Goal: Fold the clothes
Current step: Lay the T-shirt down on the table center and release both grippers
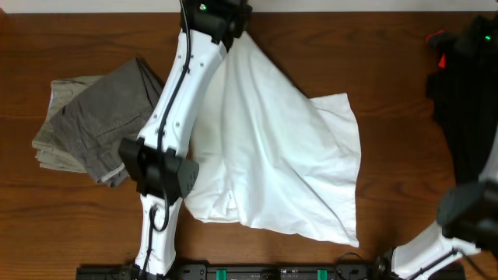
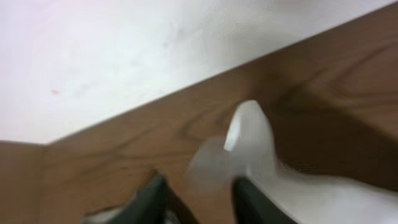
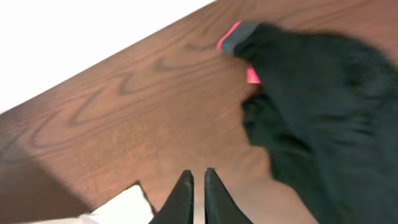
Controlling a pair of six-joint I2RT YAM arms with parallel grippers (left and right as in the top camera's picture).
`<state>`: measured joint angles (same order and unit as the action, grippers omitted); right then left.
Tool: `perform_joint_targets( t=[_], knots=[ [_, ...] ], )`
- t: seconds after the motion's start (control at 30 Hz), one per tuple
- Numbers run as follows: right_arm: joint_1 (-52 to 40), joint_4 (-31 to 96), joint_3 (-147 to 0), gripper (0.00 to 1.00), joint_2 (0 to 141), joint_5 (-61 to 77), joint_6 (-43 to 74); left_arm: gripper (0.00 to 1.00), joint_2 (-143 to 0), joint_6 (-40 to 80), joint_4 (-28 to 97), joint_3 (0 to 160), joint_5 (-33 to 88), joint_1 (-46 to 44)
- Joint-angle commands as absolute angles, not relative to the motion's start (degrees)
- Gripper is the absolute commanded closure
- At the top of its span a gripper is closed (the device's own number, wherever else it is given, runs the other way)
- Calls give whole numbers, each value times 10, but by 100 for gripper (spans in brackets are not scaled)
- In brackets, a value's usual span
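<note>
The white T-shirt (image 1: 272, 148) lies spread over the middle of the table, one corner drawn to a peak at the far edge. My left gripper (image 1: 226, 23) hovers at that peak. In the blurred left wrist view its jaws (image 2: 199, 190) stand apart, with wood showing between them and a fold of white shirt (image 2: 252, 140) just past the right finger. The grey and khaki garments (image 1: 93, 124) lie folded at the left. The black garment (image 1: 459, 101) lies at the right. My right gripper (image 3: 199, 177) is shut and empty above bare wood beside the black garment (image 3: 317, 106).
A pink-red trim (image 3: 233, 37) shows at the black garment's far edge, and also from overhead (image 1: 442, 48). A corner of the white shirt (image 3: 121, 208) lies left of my right fingers. The table's far edge (image 2: 186, 93) runs just beyond my left gripper.
</note>
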<state>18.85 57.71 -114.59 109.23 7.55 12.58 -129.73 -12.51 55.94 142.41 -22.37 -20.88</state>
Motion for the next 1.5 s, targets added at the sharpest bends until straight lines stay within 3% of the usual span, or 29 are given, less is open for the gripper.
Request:
perform_joint_targets(
  t=[0.0, 0.07, 0.13, 0.23, 0.3, 0.6, 0.8, 0.93, 1.1, 1.3, 1.47],
  knots=[
    [180, 585, -1147, 85, 1105, 123, 136, 47, -1276, -121, 567, 1428, -197, -183],
    [175, 599, -1146, 80, 1105, 130, 108, 37, -1268, -124, 582, 1428, -204, -175],
    [164, 618, -1147, 66, 1105, 132, 75, 28, -1257, -123, 601, 1428, -204, -170],
    [138, 662, -1146, 49, 1109, 142, 29, 25, -1237, -123, 634, 1428, -204, -168],
    [116, 686, -1146, 46, 1119, 142, 12, 23, -1221, -121, 654, 1428, -204, -168],
    [14, 737, -1145, 59, 1247, 144, 10, 20, -1097, -16, 766, 1428, -174, -168],
    [-20, 730, -1145, 90, 1340, 144, 27, 18, -1032, 23, 836, 1428, -152, -168],
    [-23, 724, -1145, 97, 1387, 145, 44, 18, -1011, 38, 852, 1428, -152, -168],
    [-23, 715, -1145, 99, 1428, 131, 50, 18, -1007, 38, 857, 1428, -151, -168],
    [2, 670, -1145, 99, 1465, -63, 139, 18, -1007, 43, 863, 1428, -152, -168],
    [72, 625, -1146, 99, 1479, -44, 213, 18, -1007, 49, 873, 1428, -152, -168]
  ],
)
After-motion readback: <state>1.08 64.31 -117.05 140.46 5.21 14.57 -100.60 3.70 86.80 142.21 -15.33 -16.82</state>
